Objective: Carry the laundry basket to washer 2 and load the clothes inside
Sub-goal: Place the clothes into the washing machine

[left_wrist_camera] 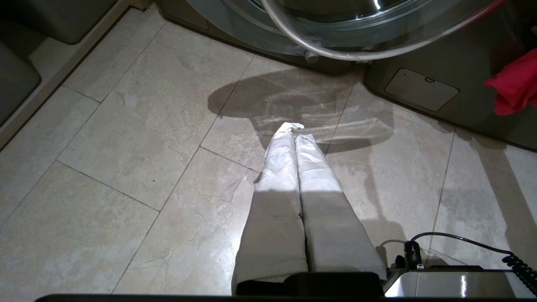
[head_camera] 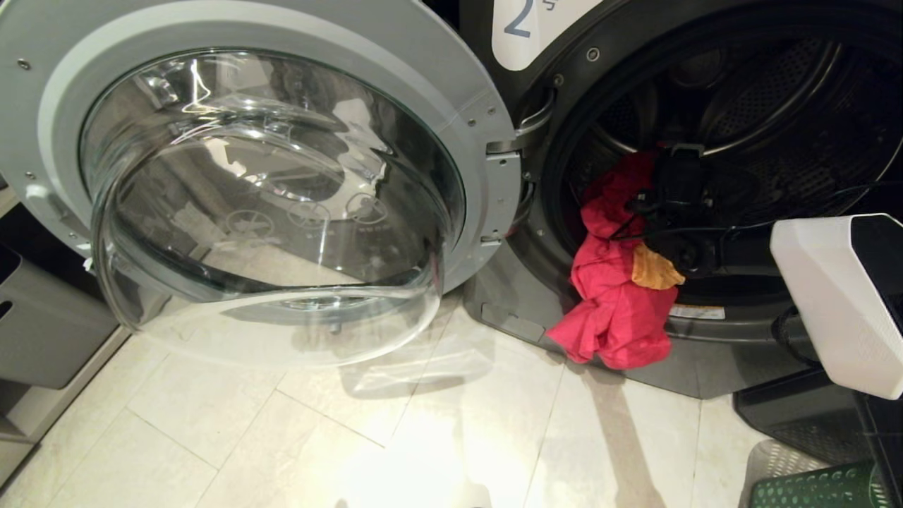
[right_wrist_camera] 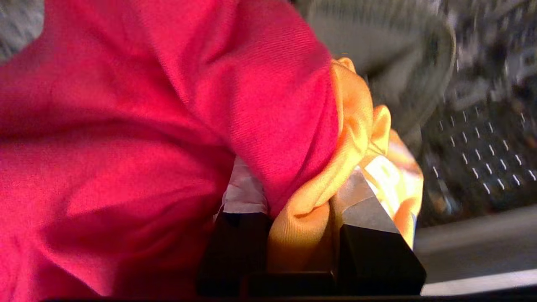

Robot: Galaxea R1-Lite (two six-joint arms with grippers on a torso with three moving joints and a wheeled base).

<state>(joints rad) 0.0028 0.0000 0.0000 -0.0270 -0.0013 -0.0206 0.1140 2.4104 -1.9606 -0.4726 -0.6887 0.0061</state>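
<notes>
The right arm reaches forward from the right side, its white forearm cover nearest the head camera and its black wrist stretched out ahead. The right gripper (right_wrist_camera: 293, 197) is clamped on bunched red and orange cloth (right_wrist_camera: 302, 138), the fabric pressed between its two fingers (right_wrist_camera: 361, 197). The left gripper (left_wrist_camera: 295, 132) is held up with its pale, cloth-covered fingers (left_wrist_camera: 279, 167) pressed together, holding nothing, pointing forward and down, and the left arm does not show in the head view
</notes>
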